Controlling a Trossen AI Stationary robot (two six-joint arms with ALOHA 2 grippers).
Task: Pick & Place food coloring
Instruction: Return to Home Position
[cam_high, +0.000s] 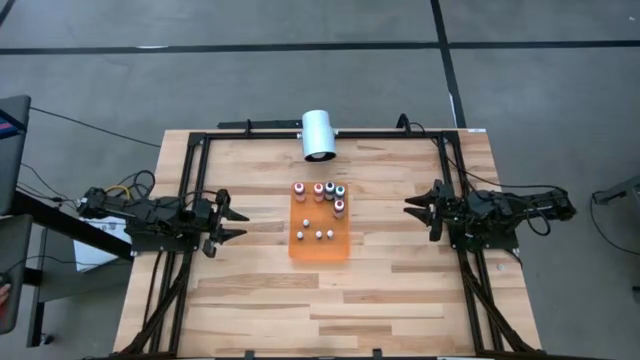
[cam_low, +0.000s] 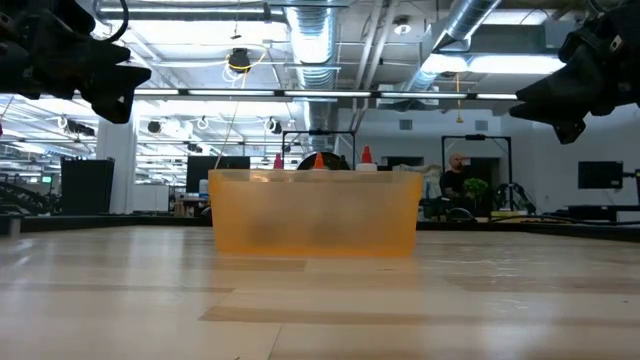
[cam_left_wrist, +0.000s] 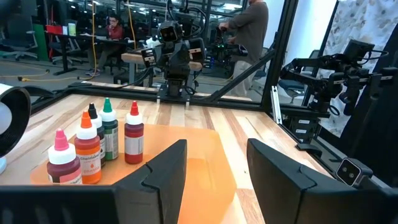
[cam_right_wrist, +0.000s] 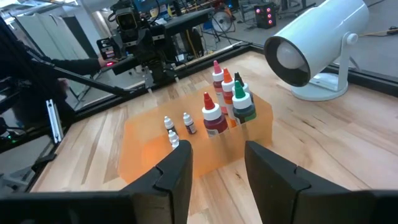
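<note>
A translucent orange holder (cam_high: 320, 248) rests at the table's middle. Several food coloring bottles (cam_high: 320, 190) with coloured bodies stand upright along its far part; the left wrist view shows pink, orange, green and red ones (cam_left_wrist: 134, 137). Four tiny white-capped bottles (cam_right_wrist: 171, 127) stand in its near part. My left gripper (cam_high: 235, 222) hovers open at the table's left, level, pointing at the holder (cam_left_wrist: 199, 162). My right gripper (cam_high: 412, 207) hovers open at the table's right and also faces the holder (cam_right_wrist: 155, 149). Neither has anything between its fingers.
A big white cylinder (cam_high: 318, 135) on a stand sits by the far edge, just beyond the holder. A black frame (cam_high: 190, 180) runs along the table's left, right and far sides. Bare wood (cam_high: 320, 310) lies toward the near edge. People stand in the room beyond.
</note>
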